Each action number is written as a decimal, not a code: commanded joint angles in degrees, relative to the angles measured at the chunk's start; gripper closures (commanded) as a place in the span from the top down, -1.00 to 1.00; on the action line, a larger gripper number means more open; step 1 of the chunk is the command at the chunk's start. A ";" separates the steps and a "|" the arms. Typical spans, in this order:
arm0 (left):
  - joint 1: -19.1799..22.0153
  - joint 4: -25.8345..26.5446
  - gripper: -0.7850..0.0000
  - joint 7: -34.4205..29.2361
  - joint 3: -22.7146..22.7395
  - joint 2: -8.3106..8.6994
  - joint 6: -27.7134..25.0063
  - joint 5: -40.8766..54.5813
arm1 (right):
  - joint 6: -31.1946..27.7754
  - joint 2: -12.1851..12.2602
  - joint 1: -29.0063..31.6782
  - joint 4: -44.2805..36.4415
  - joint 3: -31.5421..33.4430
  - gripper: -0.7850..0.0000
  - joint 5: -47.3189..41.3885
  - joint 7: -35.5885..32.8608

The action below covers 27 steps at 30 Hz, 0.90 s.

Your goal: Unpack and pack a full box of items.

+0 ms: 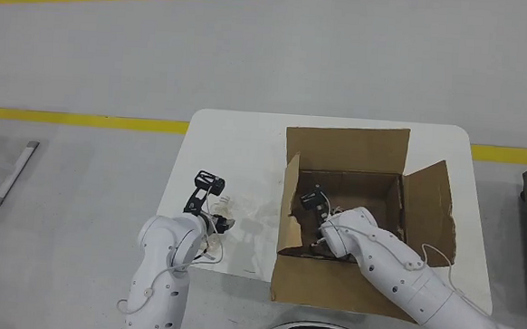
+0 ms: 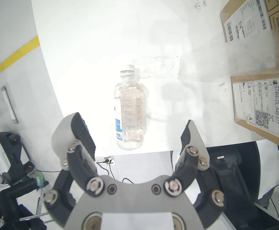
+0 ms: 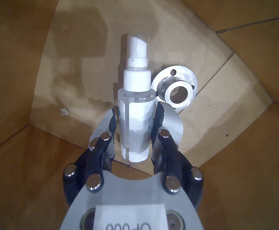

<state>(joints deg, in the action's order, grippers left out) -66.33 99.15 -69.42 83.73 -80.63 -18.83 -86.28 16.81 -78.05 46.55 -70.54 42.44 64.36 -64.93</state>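
Note:
An open cardboard box (image 1: 424,211) stands on the white table (image 1: 247,136). Inside it my right gripper (image 3: 135,113) is part open around a clear spray bottle (image 3: 136,117) with a white pump and clear cap. A round metal flange (image 3: 175,88) lies on the box floor (image 3: 69,87) just beyond the bottle. Outside the box, a clear plastic bottle (image 2: 129,113) with a blue-and-white label lies on its side on the table. My left gripper (image 2: 135,132) hovers open over that bottle's base end, its fingers (image 2: 81,132) on either side and not touching it. In the top view the left gripper (image 1: 219,218) is left of the box.
The box's outer wall with shipping labels (image 2: 255,102) stands close beside the lying bottle. The table's near edge (image 2: 135,153) runs just under the left gripper. The box flaps (image 1: 346,150) stand open around the right arm.

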 commanded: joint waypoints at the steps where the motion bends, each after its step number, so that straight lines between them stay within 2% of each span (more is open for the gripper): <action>1: 0.00 0.00 1.00 0.00 0.00 0.00 0.00 0.00 | -0.04 -0.20 -0.12 0.41 -0.03 -0.03 -0.06 0.08; 3: 0.00 0.00 1.00 0.00 0.00 0.00 0.00 0.00 | -0.07 -0.44 -0.24 0.90 -0.05 -0.04 -0.08 0.13; 6: 0.00 0.00 1.00 0.00 0.00 0.00 0.00 0.00 | -0.06 -0.78 -0.38 1.44 -0.04 -0.33 -0.07 0.17; 8: 0.00 0.00 1.00 0.00 0.00 0.00 0.00 0.00 | 0.06 -0.97 -0.36 1.46 0.05 -0.87 0.01 0.31; 9: 0.00 0.00 1.00 0.00 0.00 0.00 0.00 0.00 | 0.16 -1.05 -0.34 1.27 0.19 -1.00 0.16 0.36; 15: 0.00 0.00 1.00 0.00 0.00 0.00 0.00 0.00 | 0.86 -0.52 1.33 -3.65 2.81 -1.00 1.76 1.20; 19: 0.00 0.00 1.00 0.00 0.00 0.00 0.00 0.00 | 0.43 0.76 4.93 -12.79 6.83 -1.00 3.33 2.80; 21: 0.00 0.00 1.00 0.00 0.00 0.00 0.00 0.00 | -0.61 2.14 9.64 -21.58 10.47 -1.00 6.60 5.99; 27: 0.00 0.00 1.00 0.00 0.00 0.00 0.00 0.00 | -2.78 4.90 22.56 -40.20 20.83 -1.00 10.67 7.96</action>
<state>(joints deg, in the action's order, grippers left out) -66.33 99.15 -69.42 83.73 -80.63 -18.83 -86.28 14.49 -73.42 67.04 -107.68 61.50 75.15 -57.28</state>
